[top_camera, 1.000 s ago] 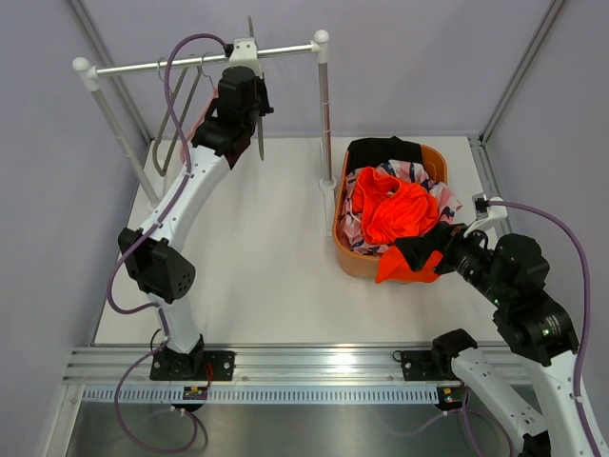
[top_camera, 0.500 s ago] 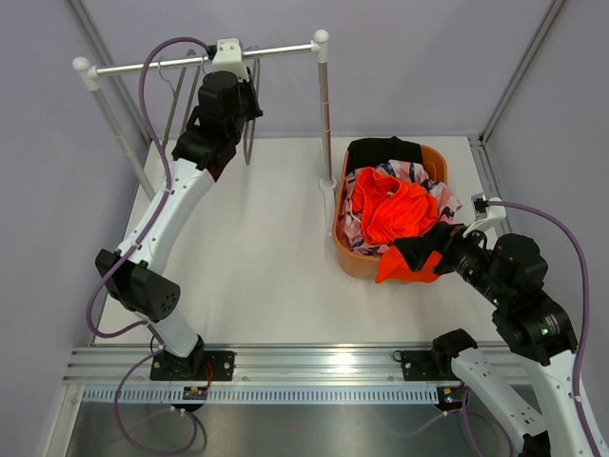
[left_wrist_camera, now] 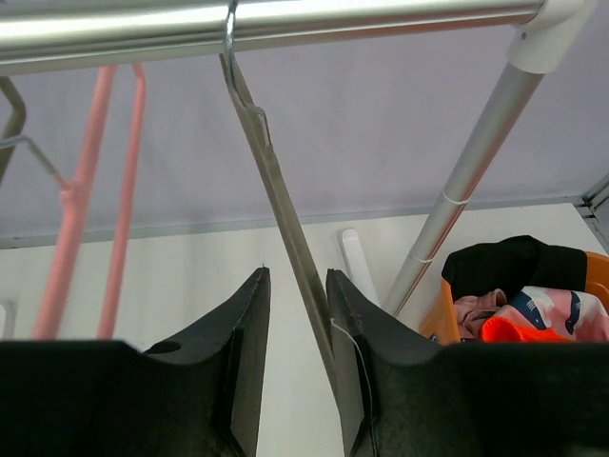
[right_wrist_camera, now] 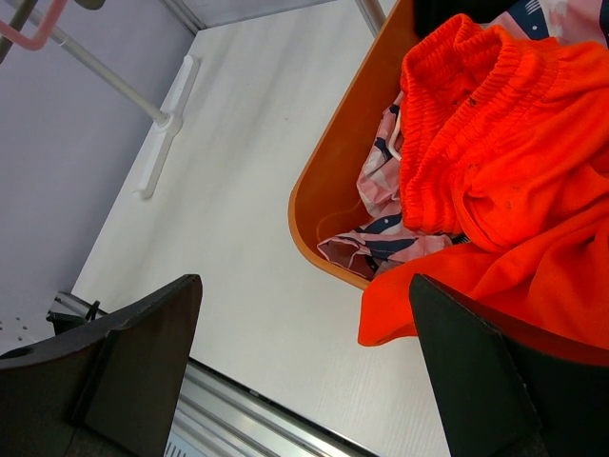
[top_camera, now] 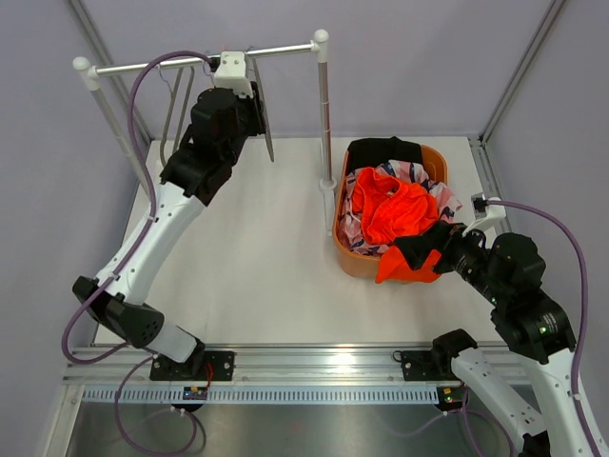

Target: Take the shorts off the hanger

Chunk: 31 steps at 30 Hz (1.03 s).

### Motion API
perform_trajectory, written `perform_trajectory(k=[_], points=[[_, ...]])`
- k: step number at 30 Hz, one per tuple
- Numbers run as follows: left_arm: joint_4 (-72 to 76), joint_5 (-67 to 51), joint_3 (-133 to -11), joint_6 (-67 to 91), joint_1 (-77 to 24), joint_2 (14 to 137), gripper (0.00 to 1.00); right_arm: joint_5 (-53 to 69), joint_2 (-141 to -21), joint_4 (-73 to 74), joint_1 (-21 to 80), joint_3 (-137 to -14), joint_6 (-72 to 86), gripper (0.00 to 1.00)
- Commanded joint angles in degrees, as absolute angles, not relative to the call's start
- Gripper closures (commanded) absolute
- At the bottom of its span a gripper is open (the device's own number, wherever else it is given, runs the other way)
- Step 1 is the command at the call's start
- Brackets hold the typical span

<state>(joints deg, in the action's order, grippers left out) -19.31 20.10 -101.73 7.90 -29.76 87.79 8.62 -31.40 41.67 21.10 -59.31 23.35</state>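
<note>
The orange shorts (top_camera: 390,211) lie on top in the orange basket (top_camera: 354,262), one leg draped over its near rim. The pink printed shorts (top_camera: 419,176) and the black shorts (top_camera: 383,150) lie under and behind them. A bare grey hanger (top_camera: 263,119) hooks on the rail (top_camera: 162,65). My left gripper (top_camera: 249,109) is up at it. In the left wrist view the hanger (left_wrist_camera: 276,190) runs between the parted jaws of my left gripper (left_wrist_camera: 296,276), against the right finger. My right gripper (top_camera: 419,249) is wide open and empty by the basket's near rim. The right wrist view shows my right gripper (right_wrist_camera: 304,286) and the orange shorts (right_wrist_camera: 504,181).
A pink hanger (left_wrist_camera: 95,190) and another bare hanger (left_wrist_camera: 14,124) hang on the rail to the left. The rack's right post (top_camera: 326,124) stands between the hanger and the basket. The rack's left post (top_camera: 119,129) slants by the left wall.
My left arm has stretched up and swung the grey hanger at the rail, where its hook now sits. The right arm and the shorts have not moved.
</note>
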Motion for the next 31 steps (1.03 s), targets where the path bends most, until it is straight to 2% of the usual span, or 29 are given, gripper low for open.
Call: perform_trajectory(k=[1,9,18,22,31], points=[[-19.16,22.59,-101.43,6.33,-30.58,82.01,0.66,7.82,-32.25,39.73,21.09,-59.85,23.03,0.01],[-23.98,25.75,-94.32,4.92,-38.31,73.13,0.66,8.78,-33.13,37.10,21.09,-59.06,23.55,0.01],[-29.44,31.11,-82.19,6.59,-56.85,63.47,0.66,10.72,-32.17,32.96,21.01,-57.66,24.35,0.00],[-31.99,35.41,-75.79,7.99,-65.36,58.99,0.59,8.88,-30.15,32.43,21.01,-56.34,24.00,0.01],[-34.62,39.54,-64.08,13.01,-70.49,48.00,0.55,6.16,-28.57,32.78,21.01,-54.58,23.99,0.01]])
